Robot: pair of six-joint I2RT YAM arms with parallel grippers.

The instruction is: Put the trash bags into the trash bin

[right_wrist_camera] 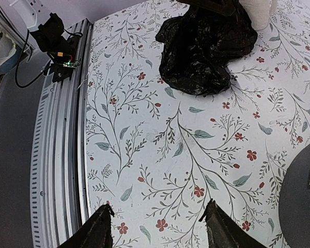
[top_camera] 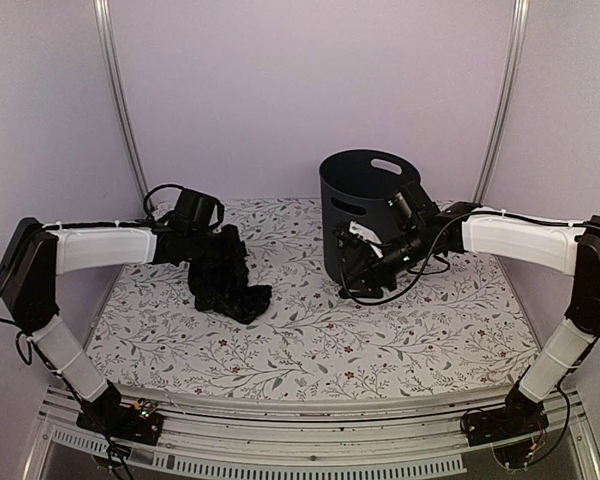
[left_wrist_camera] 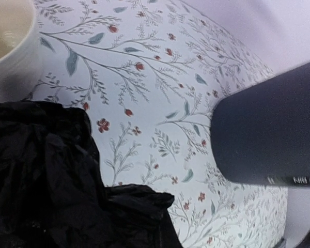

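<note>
Grasp step in hand: trash bag (top_camera: pixel 227 278) is clenched by left gripper (top_camera: pixel 202 228) near the worktop's (top_camera: pixel 380 340) rear-left corner, lower folds resting on the surface. Right gripper (right_wrist_camera: pixel 159 207) is spread, empty, beside trash bin (top_camera: pixel 365 200) at the rear edge. Next, probably: bag to be carried right and passed to the right gripper.

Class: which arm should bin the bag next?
Right: the left gripper, jaws shut, holds the glossy black plastic bag; the right gripper, jaws open, sits beside the dark grey round plastic bin.

Both arms reach inward from the frame's edges.
The left arm (top_camera: pixel 100 248) stretches rightward, the left gripper (top_camera: pixel 202 222) clamped on the trash bag (top_camera: pixel 225 275); the right arm (top_camera: pixel 520 240) angles down-left, the right gripper (right_wrist_camera: pixel 157 230) with jaws parted.
</note>
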